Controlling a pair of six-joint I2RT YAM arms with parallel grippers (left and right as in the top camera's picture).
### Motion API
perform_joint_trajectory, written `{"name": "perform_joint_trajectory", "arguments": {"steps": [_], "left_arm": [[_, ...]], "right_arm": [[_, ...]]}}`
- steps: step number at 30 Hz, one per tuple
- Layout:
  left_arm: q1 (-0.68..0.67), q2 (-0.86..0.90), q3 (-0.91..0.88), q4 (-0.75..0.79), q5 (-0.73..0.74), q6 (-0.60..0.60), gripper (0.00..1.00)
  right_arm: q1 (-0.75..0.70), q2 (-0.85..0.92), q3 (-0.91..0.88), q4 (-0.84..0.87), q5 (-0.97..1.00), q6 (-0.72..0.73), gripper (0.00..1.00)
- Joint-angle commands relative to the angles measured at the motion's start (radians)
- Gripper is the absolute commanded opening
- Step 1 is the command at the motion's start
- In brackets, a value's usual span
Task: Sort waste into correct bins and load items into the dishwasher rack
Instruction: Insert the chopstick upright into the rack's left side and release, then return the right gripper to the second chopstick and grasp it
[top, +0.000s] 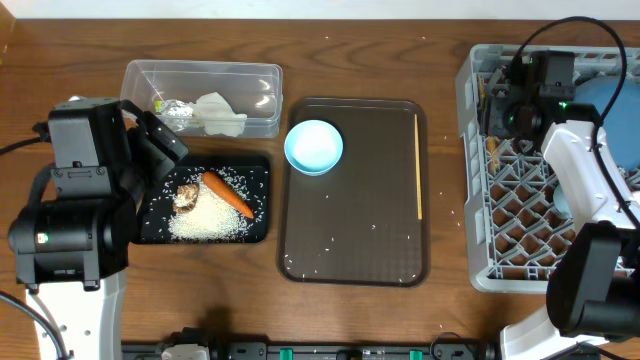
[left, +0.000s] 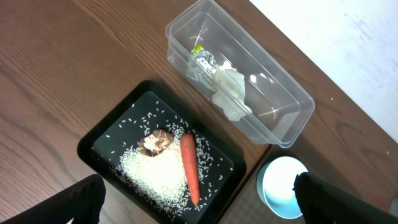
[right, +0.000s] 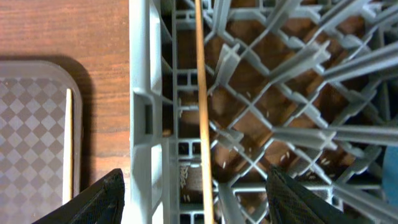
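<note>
My right gripper (right: 199, 205) hangs open over the left edge of the grey dishwasher rack (top: 475, 200). One wooden chopstick (right: 201, 93) lies in the rack between the fingers, touching neither. A second chopstick (top: 418, 165) lies on the brown tray (top: 350, 220) with a light-blue cup (top: 314, 146). A blue plate (top: 610, 95) stands in the rack. My left gripper (left: 199, 208) is open and empty above the black tray (left: 112, 134), which holds rice (left: 155, 174), a carrot (left: 189, 168) and a brown lump (left: 155, 142). The clear tub (left: 273, 68) holds a wrapper (left: 202, 62) and crumpled paper (left: 230, 93).
Loose rice grains are scattered on the brown tray and in the bottom of the rack (right: 144, 93). The left arm's body stands at the table's left side, beside the black tray (top: 255, 165). The right arm reaches over the rack from the front right.
</note>
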Motion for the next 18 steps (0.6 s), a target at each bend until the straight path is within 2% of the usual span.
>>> {"name": "perform_joint_trajectory", "arguments": {"steps": [1,8,11,15,18], "left_arm": [[-0.002,0.004,0.003,-0.003,-0.016,-0.002,0.98],[-0.002,0.004,0.003,-0.003,-0.016,-0.002,0.98],[-0.002,0.004,0.003,-0.003,-0.016,-0.002,0.98],[-0.002,0.004,0.003,-0.003,-0.016,-0.002,0.98],[-0.002,0.004,0.003,-0.003,-0.015,-0.002,0.98]], "right_arm": [[0.001,-0.018,0.003,-0.026,-0.034,0.036,0.67],[0.086,-0.143,0.003,-0.092,-0.191,0.048,0.70],[0.156,-0.204,0.003,-0.097,-0.228,0.111,0.70],[0.277,-0.221,0.003,-0.094,-0.217,0.185,0.71],[0.377,-0.180,0.003,-0.113,-0.056,0.300,0.71]]}}
